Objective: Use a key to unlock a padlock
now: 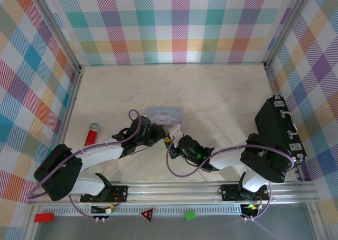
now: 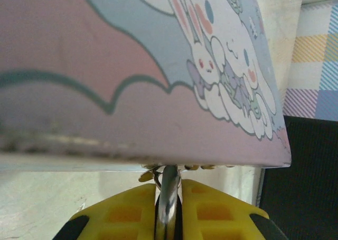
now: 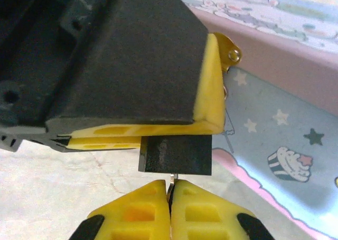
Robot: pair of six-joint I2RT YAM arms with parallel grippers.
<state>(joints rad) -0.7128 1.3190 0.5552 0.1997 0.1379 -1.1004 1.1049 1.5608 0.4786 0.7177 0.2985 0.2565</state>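
The left hand gripped the padlock by its shackle. The right hand pinched the key, the padlock just ahead of its fingertips. A crooked twist could make the thin key slip.

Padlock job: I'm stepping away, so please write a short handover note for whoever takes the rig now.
Left hand: shut on the padlock by its shackle, just below the tin.
Right hand: shut on the key, its tip at the padlock body's underside.
Done: both gripped, key at the lock.
Left: turn the key, free the shackle; how deep the key sits cannot be told.
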